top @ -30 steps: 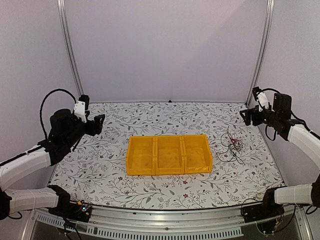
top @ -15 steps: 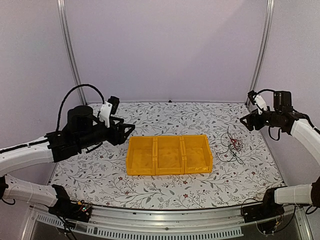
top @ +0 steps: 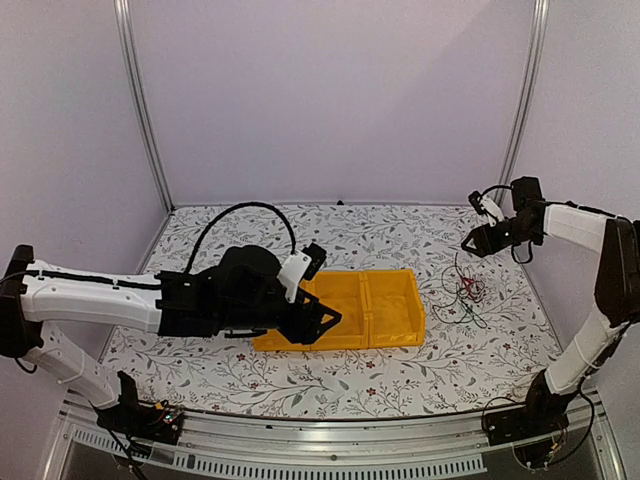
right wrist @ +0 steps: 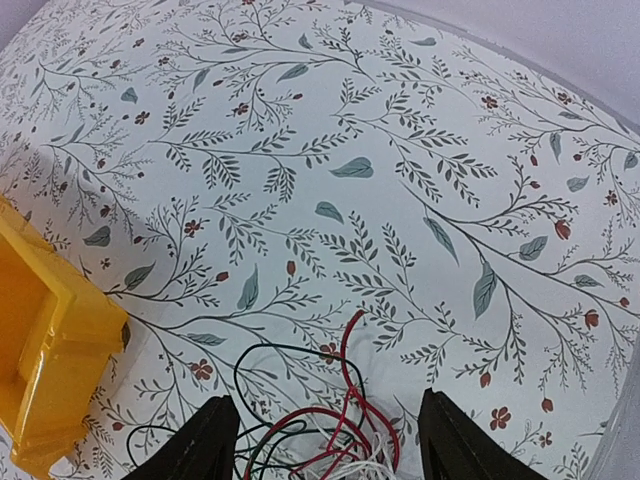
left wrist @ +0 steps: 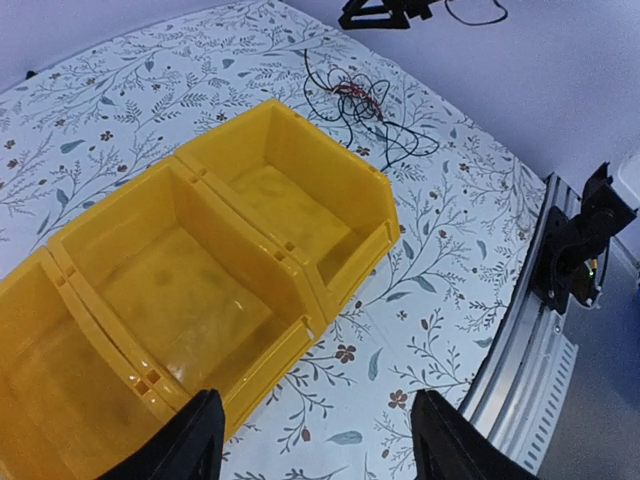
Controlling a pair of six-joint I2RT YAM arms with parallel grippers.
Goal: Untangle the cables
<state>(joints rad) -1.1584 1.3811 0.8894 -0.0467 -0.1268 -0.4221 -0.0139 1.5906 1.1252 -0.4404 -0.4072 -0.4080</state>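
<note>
The cables [top: 463, 289] lie in a small tangle of red, green, black and white wires on the table, right of the yellow bin [top: 392, 312]. In the right wrist view the tangle [right wrist: 335, 432] lies between the open fingers at the bottom edge. My right gripper [top: 474, 242] is open and empty, above and behind the tangle. My left gripper [top: 322, 325] is open and empty, hovering over the bin's left half. In the left wrist view the tangle [left wrist: 362, 103] lies far beyond the bin [left wrist: 200, 270].
The yellow bin has three empty compartments. The table has a floral cloth [top: 400, 235]. A metal rail [top: 330, 440] runs along the near edge. Upright frame posts [top: 522, 100] stand at the back corners.
My left arm has swung far to the right, from the table's left side to over the bin. My right gripper has moved left and down toward the cables.
</note>
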